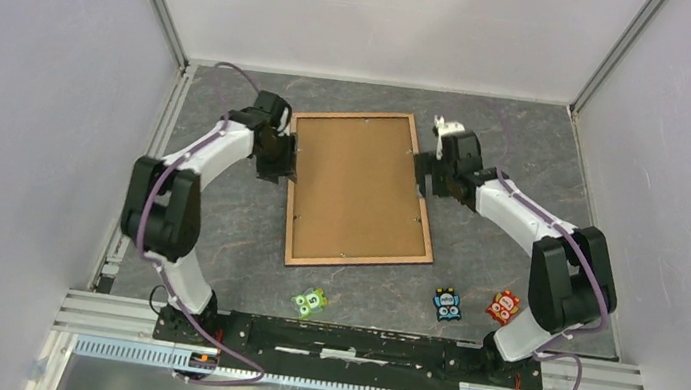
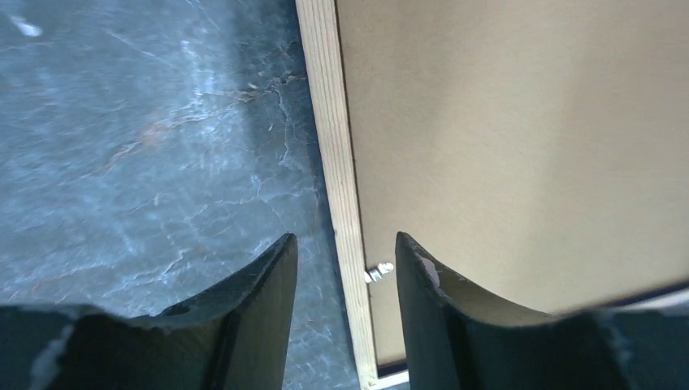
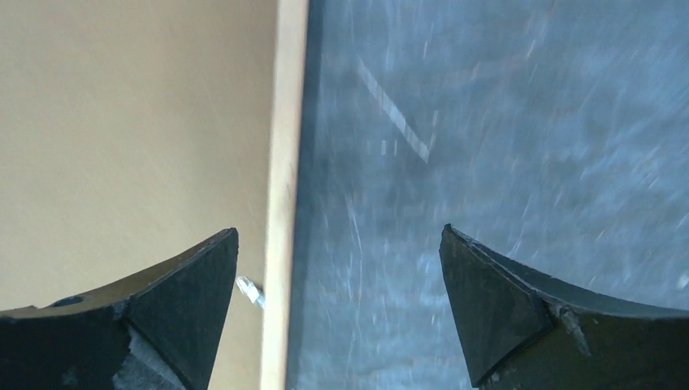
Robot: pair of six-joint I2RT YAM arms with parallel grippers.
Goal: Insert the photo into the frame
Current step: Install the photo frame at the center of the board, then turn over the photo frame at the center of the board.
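The frame [image 1: 359, 259] lies back up in the middle of the table, its light wood rails around a brown backing board [image 1: 360, 187]. The photo is hidden. My left gripper [image 1: 286, 169] is open astride the frame's left rail [image 2: 335, 146]. One finger is over the table and the other over the board [image 2: 520, 138], near a small metal tab [image 2: 379, 271]. My right gripper [image 1: 422, 175] stands wide open at the right rail [image 3: 286, 138]. Its left finger is over the board [image 3: 130, 122] beside a metal tab [image 3: 250, 291], and its right finger is over bare table.
Three small toy figures lie near the front edge: green [image 1: 310, 301], blue [image 1: 448, 304] and red [image 1: 502, 305]. A small white part of the arm shows behind the right gripper. White walls enclose the table on three sides.
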